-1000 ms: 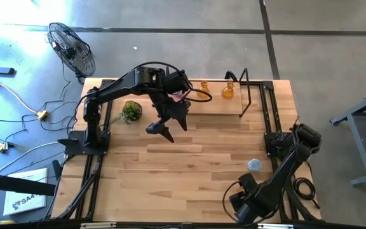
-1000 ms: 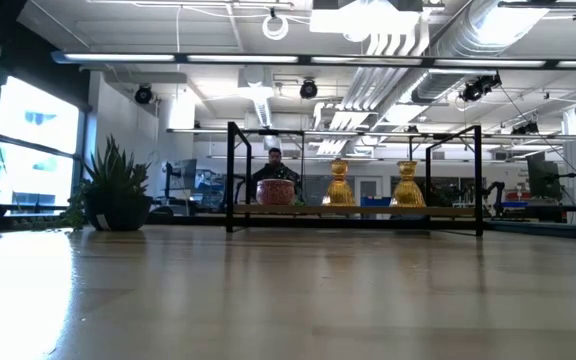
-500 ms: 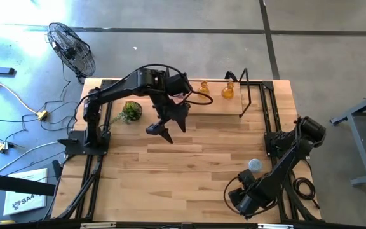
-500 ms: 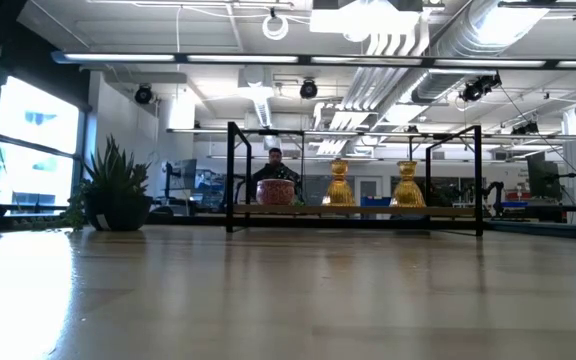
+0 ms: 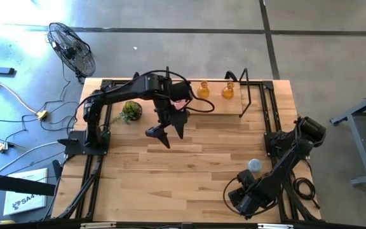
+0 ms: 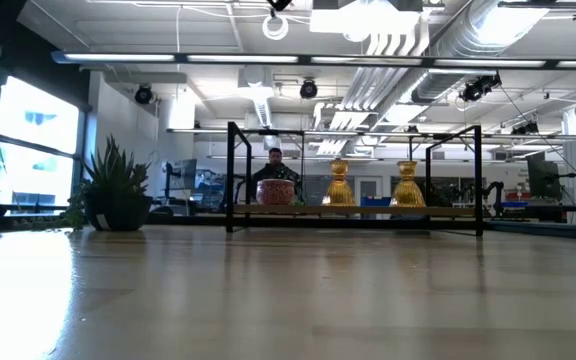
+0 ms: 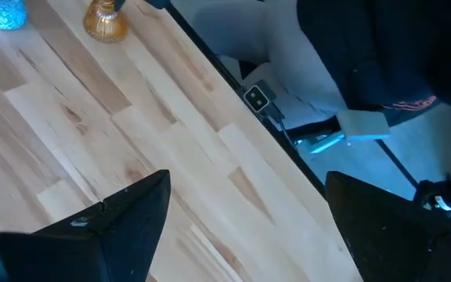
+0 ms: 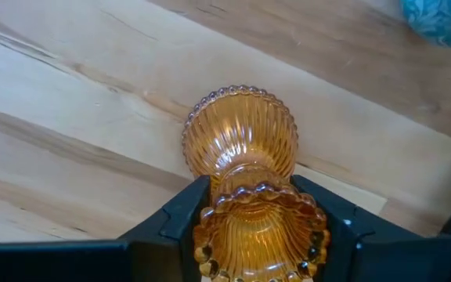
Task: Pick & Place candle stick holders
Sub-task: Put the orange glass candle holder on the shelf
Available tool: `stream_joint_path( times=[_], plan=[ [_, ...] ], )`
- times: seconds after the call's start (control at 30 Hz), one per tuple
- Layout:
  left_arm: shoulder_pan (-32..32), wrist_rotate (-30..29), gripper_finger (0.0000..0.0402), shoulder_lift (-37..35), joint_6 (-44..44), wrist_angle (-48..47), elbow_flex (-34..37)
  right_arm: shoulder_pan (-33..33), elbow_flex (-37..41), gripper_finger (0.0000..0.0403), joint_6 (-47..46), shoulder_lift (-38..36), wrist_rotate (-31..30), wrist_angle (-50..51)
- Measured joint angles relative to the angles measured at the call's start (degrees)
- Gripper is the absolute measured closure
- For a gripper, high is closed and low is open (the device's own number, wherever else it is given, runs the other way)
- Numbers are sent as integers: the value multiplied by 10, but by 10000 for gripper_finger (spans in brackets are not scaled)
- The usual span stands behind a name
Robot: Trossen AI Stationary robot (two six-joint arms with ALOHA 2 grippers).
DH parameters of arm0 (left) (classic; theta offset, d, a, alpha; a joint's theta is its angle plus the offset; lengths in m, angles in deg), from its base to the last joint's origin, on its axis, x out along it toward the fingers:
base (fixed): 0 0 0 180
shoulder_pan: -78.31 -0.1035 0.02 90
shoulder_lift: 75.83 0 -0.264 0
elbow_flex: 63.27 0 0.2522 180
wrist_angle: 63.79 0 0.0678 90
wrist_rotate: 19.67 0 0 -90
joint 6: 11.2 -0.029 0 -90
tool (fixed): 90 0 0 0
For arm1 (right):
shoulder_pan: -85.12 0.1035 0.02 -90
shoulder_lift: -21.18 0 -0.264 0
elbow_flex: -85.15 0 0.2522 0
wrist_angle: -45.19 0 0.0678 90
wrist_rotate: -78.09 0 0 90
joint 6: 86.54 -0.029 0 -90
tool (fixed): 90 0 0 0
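Observation:
My right gripper (image 8: 258, 223) points down near the table's near right corner (image 5: 240, 196), shut on an amber candle stick holder (image 8: 241, 137). The arm hides that holder in the high view. A light blue holder (image 5: 254, 165) stands just beyond it. Two more amber holders (image 5: 203, 89) (image 5: 227, 91) stand at the far edge. A pink one (image 6: 276, 191) shows beside them in the low view. My left gripper (image 5: 163, 131) hangs open above the table's middle, its fingers (image 7: 131, 215) around nothing. My right gripper pinches the amber holder's narrow upper part (image 8: 219, 202), just under its beaded rim, between its two fingers. The fingers come from above, pointing down, one on each side. The holder is upright, its round ribbed base (image 8: 239, 129) on the wood.
A green potted plant lies right of my left arm's base. A black wire frame (image 5: 250, 95) stands at the far right, by the amber holders. Bare wood (image 5: 196, 162) lies between the two grippers. A person (image 6: 275, 160) is in the room beyond the table.
My left gripper has sunk toward the table and come slightly toward the near edge, staying open. My right arm has lowered a little over the near right corner.

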Motion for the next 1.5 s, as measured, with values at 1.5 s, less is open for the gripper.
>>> stream_joint_path(
  times=[1.5],
  plan=[
    [-19,-59,66,-136,-47,-30,6,-712,-213,251,875,-90,-145,209]
  ],
)
